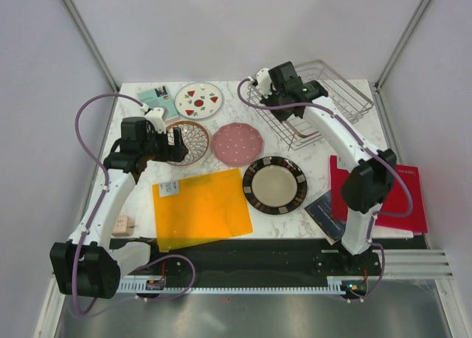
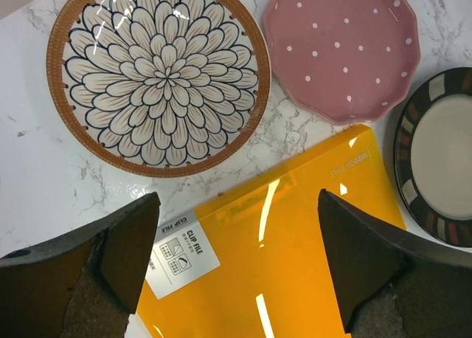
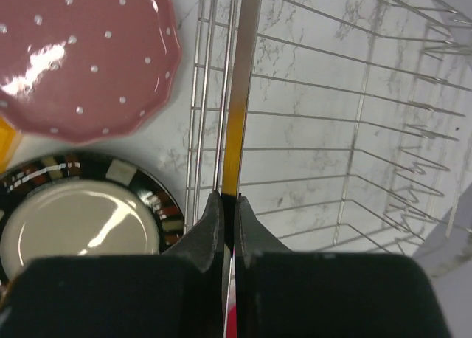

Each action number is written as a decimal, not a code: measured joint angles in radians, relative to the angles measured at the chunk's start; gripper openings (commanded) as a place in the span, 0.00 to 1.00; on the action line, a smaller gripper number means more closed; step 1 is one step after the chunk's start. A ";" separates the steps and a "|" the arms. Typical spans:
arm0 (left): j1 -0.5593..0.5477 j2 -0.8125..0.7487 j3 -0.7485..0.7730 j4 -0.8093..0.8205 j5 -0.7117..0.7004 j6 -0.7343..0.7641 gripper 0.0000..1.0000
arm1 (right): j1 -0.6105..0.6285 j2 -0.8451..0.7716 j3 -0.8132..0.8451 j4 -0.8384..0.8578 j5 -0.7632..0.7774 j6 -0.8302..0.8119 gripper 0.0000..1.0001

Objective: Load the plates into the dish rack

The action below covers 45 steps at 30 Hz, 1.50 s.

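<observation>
Rim of the dish rack (image 3: 249,28) is being pinched by the right gripper (image 3: 229,201), pink plate (image 3: 81,57) at its 10 o'clock, left gripper (image 2: 237,205) gaping wide.

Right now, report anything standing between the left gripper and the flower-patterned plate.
Nothing visible does. The open left gripper hangs over the flower-patterned plate, uncovered just ahead of its fingers; the orange file lies beside the plate, not over it.
</observation>
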 measured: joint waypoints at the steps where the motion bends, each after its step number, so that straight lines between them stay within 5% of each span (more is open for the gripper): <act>1: 0.000 0.002 0.000 0.001 0.005 -0.003 0.94 | 0.002 -0.040 -0.016 -0.016 -0.004 -0.032 0.00; 14: 0.000 0.040 -0.001 0.025 0.069 -0.046 0.91 | -0.023 -0.388 -0.432 -0.087 -0.031 -0.559 0.00; 35: -0.001 0.050 -0.024 0.043 0.125 -0.051 0.87 | -0.422 -0.448 -0.575 -0.064 -0.264 -1.218 0.00; 45: -0.001 0.066 -0.043 0.044 0.142 -0.051 0.86 | -0.493 -0.454 -0.611 -0.040 -0.326 -1.311 0.00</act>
